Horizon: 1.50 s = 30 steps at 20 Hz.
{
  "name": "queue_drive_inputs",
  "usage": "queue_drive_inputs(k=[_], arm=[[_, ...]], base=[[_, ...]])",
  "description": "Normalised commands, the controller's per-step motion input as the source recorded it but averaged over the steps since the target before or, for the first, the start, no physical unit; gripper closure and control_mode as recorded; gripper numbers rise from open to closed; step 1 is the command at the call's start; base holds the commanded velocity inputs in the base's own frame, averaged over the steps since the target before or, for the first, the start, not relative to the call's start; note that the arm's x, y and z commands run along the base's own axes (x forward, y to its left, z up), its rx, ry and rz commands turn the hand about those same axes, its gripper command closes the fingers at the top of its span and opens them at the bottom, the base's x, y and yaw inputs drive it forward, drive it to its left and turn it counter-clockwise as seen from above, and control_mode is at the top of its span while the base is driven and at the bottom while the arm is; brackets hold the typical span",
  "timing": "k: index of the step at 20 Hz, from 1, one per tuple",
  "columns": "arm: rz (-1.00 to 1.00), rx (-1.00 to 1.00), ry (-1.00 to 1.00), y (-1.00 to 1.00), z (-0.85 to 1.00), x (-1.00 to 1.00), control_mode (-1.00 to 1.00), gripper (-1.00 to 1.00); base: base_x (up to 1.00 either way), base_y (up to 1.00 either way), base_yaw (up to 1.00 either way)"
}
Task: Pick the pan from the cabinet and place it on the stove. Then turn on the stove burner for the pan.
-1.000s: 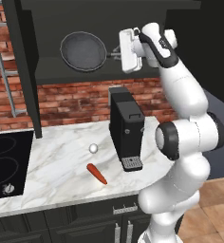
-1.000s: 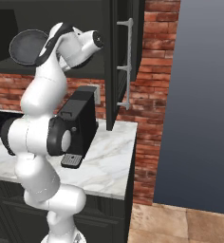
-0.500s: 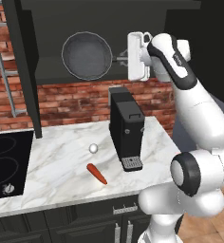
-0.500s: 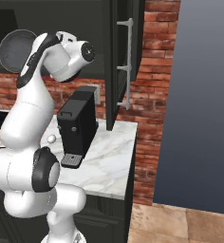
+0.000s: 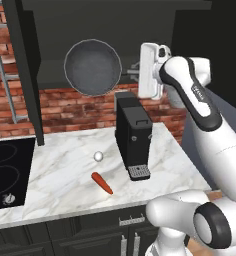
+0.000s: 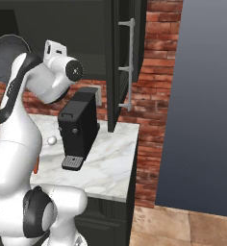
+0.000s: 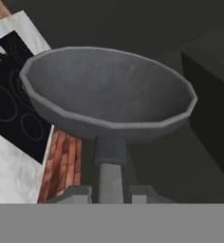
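The gripper (image 7: pixel 110 192) was closed on the handle of the pan (image 5: pixel 93 67) (held high over the counter (image 5: pixel 65 172)), so the carrying step was in hand, and next it had to go left and down to the stove (image 5: pixel 7 172).

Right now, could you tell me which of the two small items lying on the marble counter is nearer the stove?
The small white ball; it lies closer to the stove than the orange carrot.

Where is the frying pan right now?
The pan is up in the air, held by the pincer, above the coffee machine.
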Motion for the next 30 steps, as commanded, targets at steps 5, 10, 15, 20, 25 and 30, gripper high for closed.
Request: queue_drive_inputs(k=[5,10,15,20,25,30], arm=[[0.0,0.0,0.0,0.0,0.0,-0.01,-1.0,1.0],[-0.02,0.01,-0.08,-0.13,0.0,-0.27,-1.0,1.0],[-0.02,0.0,-0.05,-0.07,0.0,-0.25,-1.0,1.0],[-0.03,0.0,-0.06,-0.02,0.0,-0.29,-1.0,1.0],[-0.05,0.0,-0.03,-0.01,0.0,-0.36,-1.0,1.0],[-0.05,0.0,-0.02,-0.04,0.0,-0.34,-1.0,1.0]], base=[[0.0,0.0,0.0],[0.0,0.0,0.0],[0.0,0.0,0.0],[0.0,0.0,0.0],[0.0,0.0,0.0],[0.0,0.0,0.0]])
